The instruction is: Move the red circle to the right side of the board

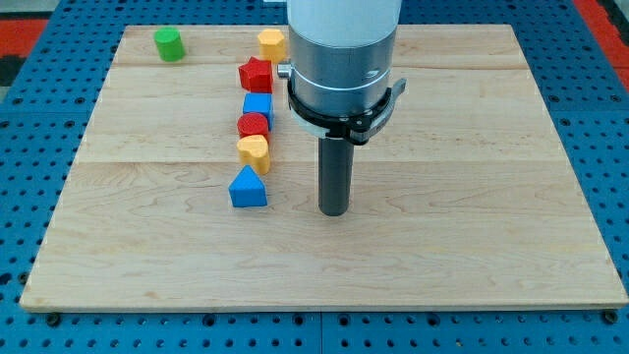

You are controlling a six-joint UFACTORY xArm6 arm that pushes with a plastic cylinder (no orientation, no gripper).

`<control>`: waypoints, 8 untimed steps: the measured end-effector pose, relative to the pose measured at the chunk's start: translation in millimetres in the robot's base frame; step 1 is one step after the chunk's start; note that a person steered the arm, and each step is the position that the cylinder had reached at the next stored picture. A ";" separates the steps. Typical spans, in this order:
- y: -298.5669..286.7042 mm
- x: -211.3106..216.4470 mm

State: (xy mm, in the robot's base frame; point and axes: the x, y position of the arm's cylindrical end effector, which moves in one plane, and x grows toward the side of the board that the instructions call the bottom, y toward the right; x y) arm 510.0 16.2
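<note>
Sitting upright, red circle (253,125): short cylinder between blue cube (257,105), yellow block (254,151).

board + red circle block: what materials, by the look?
Board: light wood, probably maple or beech; visible grain and plank seams, smooth, faintly satin finish.
Red circle: uniform saturated colour, no grain; painted wood or plastic, cannot tell which. It sits up and to the view's left of my tip.

Pale matt wood board (472,246), smooth
</note>
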 end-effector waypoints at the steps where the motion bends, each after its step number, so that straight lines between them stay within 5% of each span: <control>1: 0.0 -0.5; 3: 12.2 -0.5; 5: -7.7 56.8; 6: -89.5 14.6; 8: -107.0 2.7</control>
State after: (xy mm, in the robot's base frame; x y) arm 512.7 -90.7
